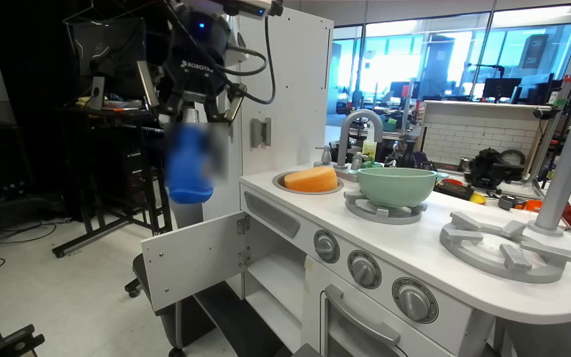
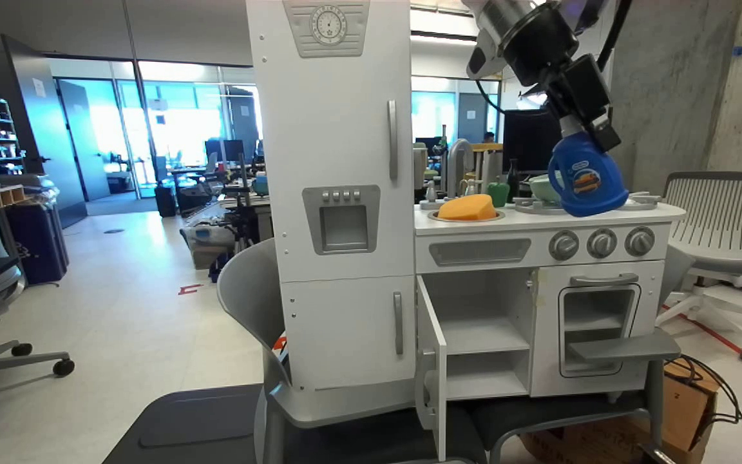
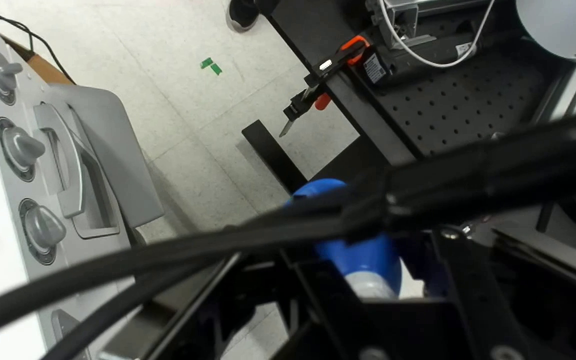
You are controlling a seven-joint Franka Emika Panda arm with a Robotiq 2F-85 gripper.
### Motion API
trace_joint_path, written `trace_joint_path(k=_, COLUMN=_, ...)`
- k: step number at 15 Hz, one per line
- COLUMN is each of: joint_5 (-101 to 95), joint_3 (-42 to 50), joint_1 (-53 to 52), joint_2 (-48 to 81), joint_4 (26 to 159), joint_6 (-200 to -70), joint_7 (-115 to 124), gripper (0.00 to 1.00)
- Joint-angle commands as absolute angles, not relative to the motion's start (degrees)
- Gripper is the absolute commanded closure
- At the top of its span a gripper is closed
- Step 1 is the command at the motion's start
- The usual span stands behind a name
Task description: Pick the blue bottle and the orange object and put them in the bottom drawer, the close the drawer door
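Note:
The blue bottle (image 1: 186, 158) hangs in mid-air below my gripper (image 1: 194, 117), which is shut on its pale neck. In an exterior view the bottle (image 2: 587, 177) is tilted, in front of the counter's stove side. A cable hides part of the bottle (image 3: 363, 255) in the wrist view. The orange object (image 1: 311, 180) lies in the round sink recess of the toy kitchen, apart from the gripper. Beneath the counter, the bottom drawer (image 2: 482, 322) shows as a white shelved compartment. Its drawer door (image 1: 196, 258) is swung outward, seen nearly edge-on in an exterior view (image 2: 433, 367).
A green bowl (image 1: 395, 186) sits on a burner beside the sink. A grey faucet (image 1: 362, 119) rises behind it. The tall white fridge unit (image 2: 339, 161) flanks the compartment. A grey panel (image 2: 625, 348) juts out before the oven. Chairs support the toy kitchen from below.

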State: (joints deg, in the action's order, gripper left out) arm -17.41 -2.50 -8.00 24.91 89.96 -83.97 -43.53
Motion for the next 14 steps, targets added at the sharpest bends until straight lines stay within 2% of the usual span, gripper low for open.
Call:
trace_joint_path(k=1, joint_5=-18.80, joint_3=-4.42, joint_1=-6.54, joint_2=15.43, joint_4=104.14, joint_6=-93.23, joint_7=-37.87, gripper=0.81)
trace_joint_path(k=7, joint_5=-20.31, joint_3=-5.11, joint_1=-6.73, joint_2=4.90, joint_4=123.79, joint_6=-106.67, joint_7=-29.21, gripper=0.81)
trace_joint_path(k=14, joint_5=-23.06, joint_3=-4.17, joint_1=-6.60, joint_2=-0.93, joint_4=147.63, joint_6=-137.47, joint_7=-5.29, gripper=0.81)
